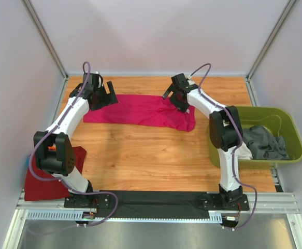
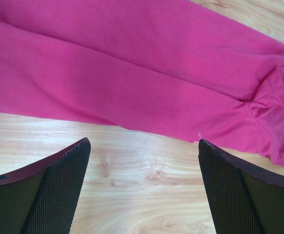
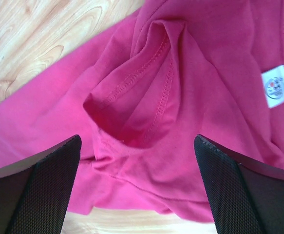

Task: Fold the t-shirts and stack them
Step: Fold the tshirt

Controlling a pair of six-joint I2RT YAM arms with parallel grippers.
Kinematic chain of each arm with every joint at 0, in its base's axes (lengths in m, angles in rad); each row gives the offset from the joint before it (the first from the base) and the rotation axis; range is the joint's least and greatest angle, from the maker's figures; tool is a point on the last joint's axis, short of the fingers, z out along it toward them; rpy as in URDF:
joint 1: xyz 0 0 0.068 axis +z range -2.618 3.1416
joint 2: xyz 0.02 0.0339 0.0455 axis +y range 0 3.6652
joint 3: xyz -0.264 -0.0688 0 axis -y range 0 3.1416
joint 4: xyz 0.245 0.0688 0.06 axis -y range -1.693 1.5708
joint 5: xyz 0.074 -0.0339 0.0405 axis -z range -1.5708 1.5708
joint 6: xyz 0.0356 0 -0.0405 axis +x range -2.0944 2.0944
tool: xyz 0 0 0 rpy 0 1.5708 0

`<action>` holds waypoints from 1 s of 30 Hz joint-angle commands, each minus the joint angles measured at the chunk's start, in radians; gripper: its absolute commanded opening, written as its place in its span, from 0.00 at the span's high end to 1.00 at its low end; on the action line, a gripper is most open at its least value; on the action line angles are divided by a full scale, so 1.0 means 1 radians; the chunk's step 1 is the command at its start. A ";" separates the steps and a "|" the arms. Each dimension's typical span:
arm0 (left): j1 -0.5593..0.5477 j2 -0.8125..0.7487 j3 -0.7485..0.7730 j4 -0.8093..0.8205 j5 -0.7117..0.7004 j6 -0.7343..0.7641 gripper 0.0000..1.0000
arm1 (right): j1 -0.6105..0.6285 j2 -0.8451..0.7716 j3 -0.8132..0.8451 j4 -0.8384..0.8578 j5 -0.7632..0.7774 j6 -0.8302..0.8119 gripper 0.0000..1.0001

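A magenta-pink t-shirt [image 1: 140, 113] lies folded in a long strip across the far part of the wooden table [image 1: 151, 155]. My left gripper [image 1: 102, 94] is open above its left end; in the left wrist view the shirt [image 2: 132, 73] lies just beyond the open fingertips [image 2: 78, 161]. My right gripper [image 1: 174, 98] is open above the shirt's right end, over a bunched sleeve [image 3: 142, 97] with a white label [image 3: 276, 88]. A darker red shirt [image 1: 49, 179] lies folded at the near left edge. Grey and white shirts [image 1: 262, 142] lie in the bin.
An olive-green plastic bin [image 1: 290, 132] stands at the right edge of the table. A black mat [image 1: 156, 199] runs along the near edge between the arm bases. White walls and metal posts close in the table.
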 commanded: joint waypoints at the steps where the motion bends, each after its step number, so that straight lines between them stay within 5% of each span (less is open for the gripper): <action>1: 0.008 -0.019 0.001 0.017 0.020 0.012 0.03 | 0.001 0.032 0.025 0.082 -0.002 0.074 0.00; 14: 0.008 0.010 0.024 0.002 0.031 0.012 0.03 | 0.000 0.092 0.086 0.138 0.011 0.093 0.02; 30: 0.010 0.055 0.052 0.009 0.063 0.049 0.03 | -0.005 0.294 0.412 0.216 -0.031 0.064 0.04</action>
